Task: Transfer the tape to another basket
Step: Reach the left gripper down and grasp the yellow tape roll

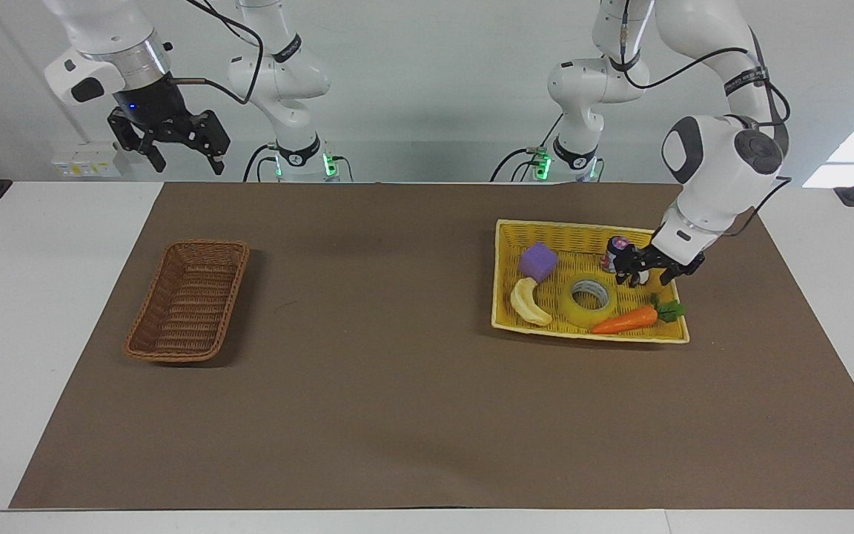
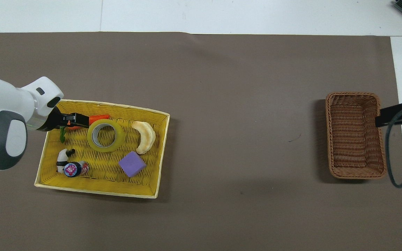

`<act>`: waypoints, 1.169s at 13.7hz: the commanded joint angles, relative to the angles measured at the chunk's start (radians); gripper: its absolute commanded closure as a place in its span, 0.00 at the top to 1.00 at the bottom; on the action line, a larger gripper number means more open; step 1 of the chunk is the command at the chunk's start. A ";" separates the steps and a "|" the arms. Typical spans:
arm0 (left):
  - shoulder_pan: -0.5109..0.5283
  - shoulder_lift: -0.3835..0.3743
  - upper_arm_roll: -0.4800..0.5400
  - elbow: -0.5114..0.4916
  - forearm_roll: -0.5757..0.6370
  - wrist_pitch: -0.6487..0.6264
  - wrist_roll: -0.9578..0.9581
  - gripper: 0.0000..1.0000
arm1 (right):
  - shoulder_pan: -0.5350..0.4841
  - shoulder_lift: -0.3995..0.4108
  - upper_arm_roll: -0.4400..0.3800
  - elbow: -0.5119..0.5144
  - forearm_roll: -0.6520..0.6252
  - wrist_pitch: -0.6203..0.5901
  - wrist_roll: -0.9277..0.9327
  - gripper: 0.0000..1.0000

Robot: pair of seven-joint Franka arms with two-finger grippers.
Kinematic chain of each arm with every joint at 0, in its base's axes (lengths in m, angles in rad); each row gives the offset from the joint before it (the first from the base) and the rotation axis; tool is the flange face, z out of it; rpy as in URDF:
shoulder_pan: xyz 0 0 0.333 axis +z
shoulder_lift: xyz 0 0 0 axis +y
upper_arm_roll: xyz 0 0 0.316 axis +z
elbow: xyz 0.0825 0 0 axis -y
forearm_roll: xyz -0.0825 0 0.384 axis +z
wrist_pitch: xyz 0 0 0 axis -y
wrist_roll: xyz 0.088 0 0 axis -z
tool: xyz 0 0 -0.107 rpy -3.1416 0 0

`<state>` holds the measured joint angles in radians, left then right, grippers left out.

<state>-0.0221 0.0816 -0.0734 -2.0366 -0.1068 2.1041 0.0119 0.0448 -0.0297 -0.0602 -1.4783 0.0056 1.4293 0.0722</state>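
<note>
The tape (image 1: 583, 317) (image 2: 120, 137), a wide yellow roll with a grey core, lies flat in the yellow tray (image 1: 583, 227) (image 2: 96, 191). My left gripper (image 1: 644, 279) (image 2: 82, 120) hangs open and empty over the tray. It is over the carrot's leafy end, beside the tape and apart from it. The brown wicker basket (image 1: 188, 300) (image 2: 355, 135) stands empty toward the right arm's end of the table. My right gripper (image 1: 186, 159) (image 2: 379, 121) waits open, raised by that basket's side.
Around the tape in the tray lie a banana (image 1: 527, 302) (image 2: 145, 136), a purple cube (image 1: 538, 261) (image 2: 132, 164) and a carrot (image 1: 623, 319) (image 2: 98, 118). A toy panda (image 2: 62, 160) and a small bottle (image 1: 614, 252) (image 2: 73, 169) lie there too. Brown matting covers the table between tray and basket.
</note>
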 commanded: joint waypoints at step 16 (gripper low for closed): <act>-0.021 0.058 0.012 -0.104 -0.054 0.078 0.000 0.00 | 0.079 0.034 0.019 -0.071 0.004 0.252 0.087 1.00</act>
<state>-0.0462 0.1490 -0.0694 -2.1673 -0.1496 2.2328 0.0121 0.0909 -0.0236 -0.0436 -1.5423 0.0055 1.6394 0.1022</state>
